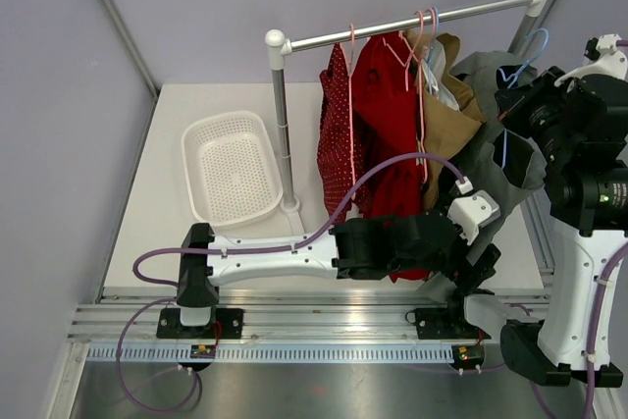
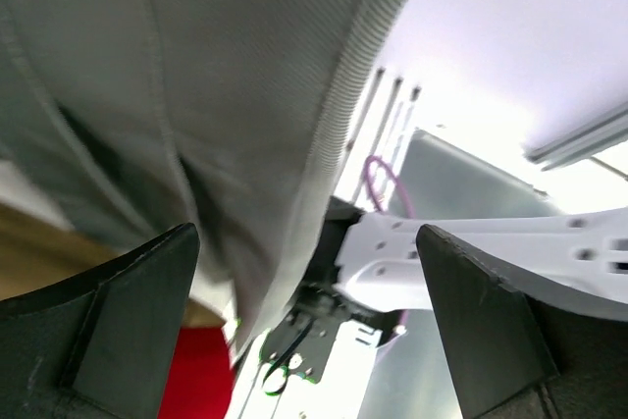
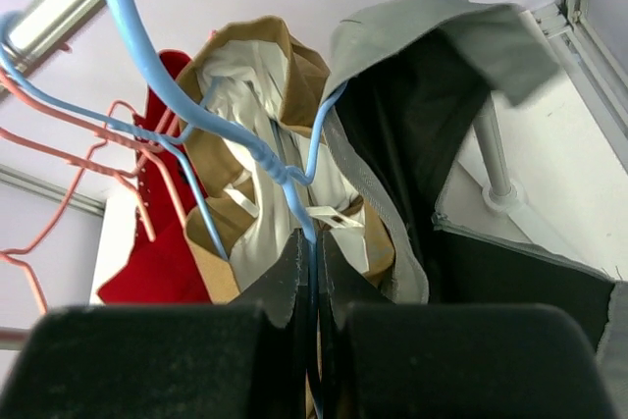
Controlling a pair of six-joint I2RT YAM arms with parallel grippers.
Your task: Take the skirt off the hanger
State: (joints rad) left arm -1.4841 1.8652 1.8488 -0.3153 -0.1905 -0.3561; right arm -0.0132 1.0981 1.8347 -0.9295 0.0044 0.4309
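The skirt is a grey, finely ribbed woven garment with a darker lining. It is held clear of the rail, near its right end, on a thin blue wire hanger, bunched and folded over itself rather than hanging flat. In the left wrist view its cloth fills the upper left, showing a stitched seam and a corded hem edge running down between the fingers. The left gripper has its jaws spread wide, and the dark, wedge-shaped fingers grip nothing. The right gripper has its jaws pressed together on the blue hanger's wire, just below where the skirt's waistband drapes. Crowded against the skirt on the rail are a tan garment with a pale lining, a plain red one and a red one with white dots, the red ones on pink wire hangers and the tan one on a blue one. The left arm reaches across in front of these clothes. A white perforated plastic basket lies on the pale table, left of the rack's upright post.
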